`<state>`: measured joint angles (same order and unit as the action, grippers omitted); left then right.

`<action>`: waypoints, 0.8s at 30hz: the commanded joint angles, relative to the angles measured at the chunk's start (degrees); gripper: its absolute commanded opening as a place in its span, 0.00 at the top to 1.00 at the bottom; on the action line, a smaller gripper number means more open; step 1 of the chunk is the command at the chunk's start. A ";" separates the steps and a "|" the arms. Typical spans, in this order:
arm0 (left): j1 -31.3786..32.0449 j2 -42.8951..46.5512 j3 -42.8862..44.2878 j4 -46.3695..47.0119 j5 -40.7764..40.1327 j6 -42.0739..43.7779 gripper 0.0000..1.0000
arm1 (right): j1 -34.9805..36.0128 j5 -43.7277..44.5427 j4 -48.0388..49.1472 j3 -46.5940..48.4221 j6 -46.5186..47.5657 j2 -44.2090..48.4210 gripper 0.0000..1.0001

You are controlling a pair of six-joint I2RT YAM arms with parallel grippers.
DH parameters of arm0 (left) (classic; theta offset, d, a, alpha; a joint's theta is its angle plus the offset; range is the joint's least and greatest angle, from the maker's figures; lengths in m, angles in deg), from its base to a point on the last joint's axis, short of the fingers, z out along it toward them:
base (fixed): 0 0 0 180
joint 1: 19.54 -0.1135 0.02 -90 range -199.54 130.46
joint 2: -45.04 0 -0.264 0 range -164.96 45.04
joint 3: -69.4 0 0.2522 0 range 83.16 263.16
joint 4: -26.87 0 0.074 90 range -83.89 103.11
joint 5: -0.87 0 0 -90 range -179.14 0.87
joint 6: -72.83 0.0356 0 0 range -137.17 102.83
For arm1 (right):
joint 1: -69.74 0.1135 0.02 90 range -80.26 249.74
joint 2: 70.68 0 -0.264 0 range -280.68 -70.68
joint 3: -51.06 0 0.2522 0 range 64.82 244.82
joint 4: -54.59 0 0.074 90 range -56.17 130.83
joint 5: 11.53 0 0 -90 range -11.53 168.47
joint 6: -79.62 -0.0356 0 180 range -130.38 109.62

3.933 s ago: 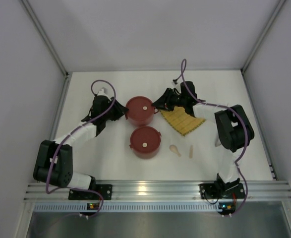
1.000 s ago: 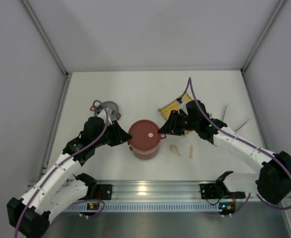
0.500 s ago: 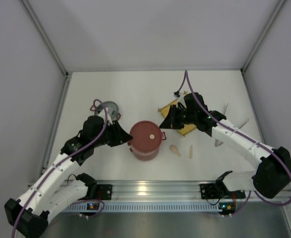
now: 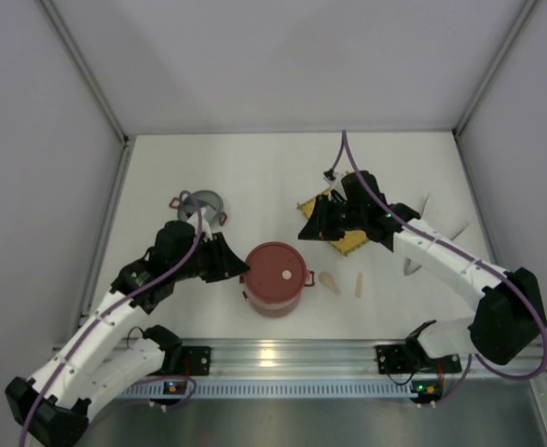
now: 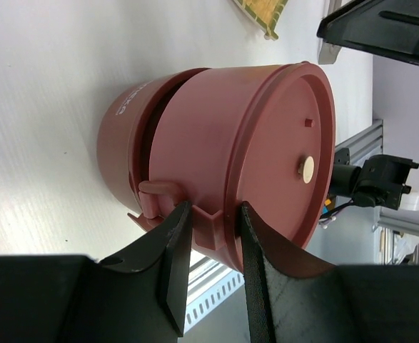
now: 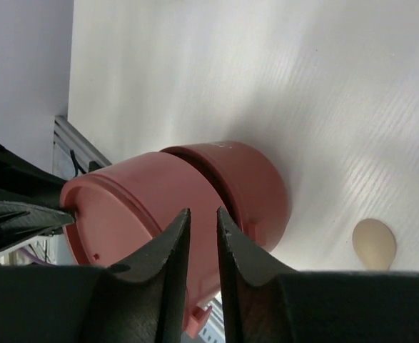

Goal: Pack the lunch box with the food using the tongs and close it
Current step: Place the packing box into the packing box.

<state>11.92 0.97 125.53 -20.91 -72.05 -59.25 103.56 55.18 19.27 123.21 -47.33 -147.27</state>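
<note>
The lunch box [image 4: 275, 279] is a maroon stack of two tiers, its flat lid with a pale dot on top, standing near the front middle of the table. My left gripper [image 4: 241, 267] is shut on its left side handle; in the left wrist view the fingers [image 5: 175, 251] clamp that tab against the lunch box [image 5: 223, 136]. My right gripper [image 4: 307, 229] hovers behind and to the right of it, over the mat, jaws a narrow gap apart with nothing between them [image 6: 203, 211]. The lunch box [image 6: 216, 179] shows beyond its tips. The tongs [image 4: 459, 229] lie far right, partly hidden. No food shows.
A yellow woven mat [image 4: 350, 245] lies under the right arm. A beige spoon [image 4: 330, 281] and a short stick [image 4: 359, 284] rest right of the lunch box. A grey round dish with small maroon handles [image 4: 205, 202] sits back left.
The lunch box has slid toward the front edge with my left gripper on its handle. My right gripper has drawn back from its right side, and its jaws have narrowed.
</note>
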 commanded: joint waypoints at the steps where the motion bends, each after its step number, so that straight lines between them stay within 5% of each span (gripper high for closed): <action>1: 0.35 -0.22 2.37 0.80 -0.47 0.51 0.99 | -0.60 1.49 -1.64 4.97 1.70 -0.22 0.78; 5: 0.27 -0.84 2.89 -0.34 -2.66 0.78 0.94 | -0.51 3.07 -4.44 8.05 3.02 -0.13 0.72; 7: 0.35 -1.19 2.89 -1.31 -3.89 1.13 0.81 | -0.51 3.60 -4.80 8.67 3.29 -0.04 0.69; 13: 0.27 -1.54 2.63 -2.28 -5.92 1.57 0.66 | -0.51 4.30 -6.03 10.25 4.08 1.18 0.65; 24: 0.27 -2.95 3.60 -2.19 -5.66 2.27 0.53 | 0.19 4.13 -11.57 3.67 6.45 14.62 0.61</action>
<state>12.05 -1.57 126.56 -23.89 -77.21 -57.85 103.43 59.07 11.42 128.46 -42.61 -137.07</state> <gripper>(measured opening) 0.471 0.390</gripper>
